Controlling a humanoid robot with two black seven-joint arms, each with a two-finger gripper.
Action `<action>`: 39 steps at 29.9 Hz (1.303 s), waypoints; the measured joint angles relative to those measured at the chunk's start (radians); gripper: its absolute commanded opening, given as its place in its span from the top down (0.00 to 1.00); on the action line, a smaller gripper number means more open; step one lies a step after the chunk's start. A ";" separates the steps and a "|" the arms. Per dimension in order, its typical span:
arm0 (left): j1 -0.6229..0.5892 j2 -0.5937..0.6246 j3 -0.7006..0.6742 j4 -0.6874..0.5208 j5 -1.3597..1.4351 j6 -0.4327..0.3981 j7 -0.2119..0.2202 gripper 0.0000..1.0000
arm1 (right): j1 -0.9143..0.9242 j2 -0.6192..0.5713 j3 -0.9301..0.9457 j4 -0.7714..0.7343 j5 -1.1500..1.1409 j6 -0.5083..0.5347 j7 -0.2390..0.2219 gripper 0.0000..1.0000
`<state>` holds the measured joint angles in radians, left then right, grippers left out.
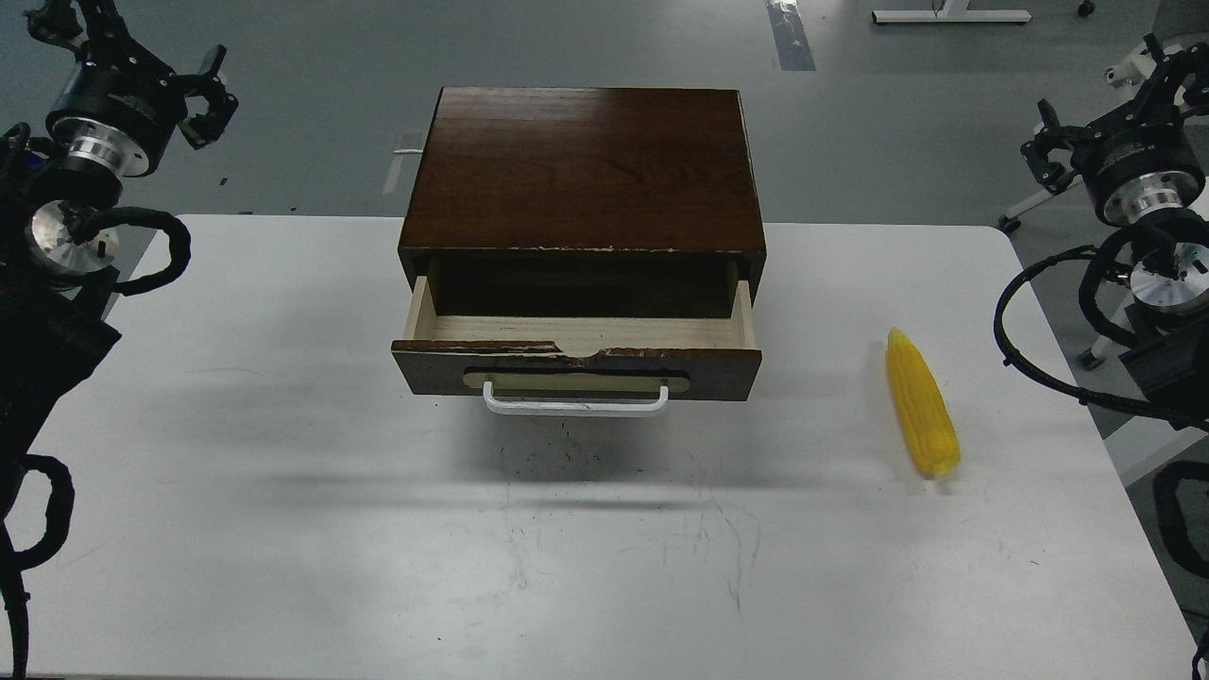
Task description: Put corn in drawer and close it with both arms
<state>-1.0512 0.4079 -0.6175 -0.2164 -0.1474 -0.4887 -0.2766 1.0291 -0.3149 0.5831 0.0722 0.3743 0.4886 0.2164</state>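
On table (283, 529): drawer (576, 370) pulled open, nothing inside; corn (921, 404) well right. End effector states: both open, empty.

Black arms (57, 283), silver rings, looped cables.

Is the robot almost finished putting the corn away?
Not yet. The drawer is already pulled open, and nothing shows inside it. The corn lies on the white table, to the drawer's right. Nothing is in hand: the left gripper and right gripper hang off to the sides. Picking up, dropping in and closing all remain.
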 measured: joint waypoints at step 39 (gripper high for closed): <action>0.035 0.019 -0.013 -0.055 -0.058 0.000 0.001 0.02 | 0.383 -0.175 -0.814 0.012 -0.310 0.000 -0.021 0.00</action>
<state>-1.0159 0.4266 -0.6302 -0.2711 -0.2050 -0.4887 -0.2760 1.4123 -0.4898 -0.2312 0.0843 0.0639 0.4891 0.1959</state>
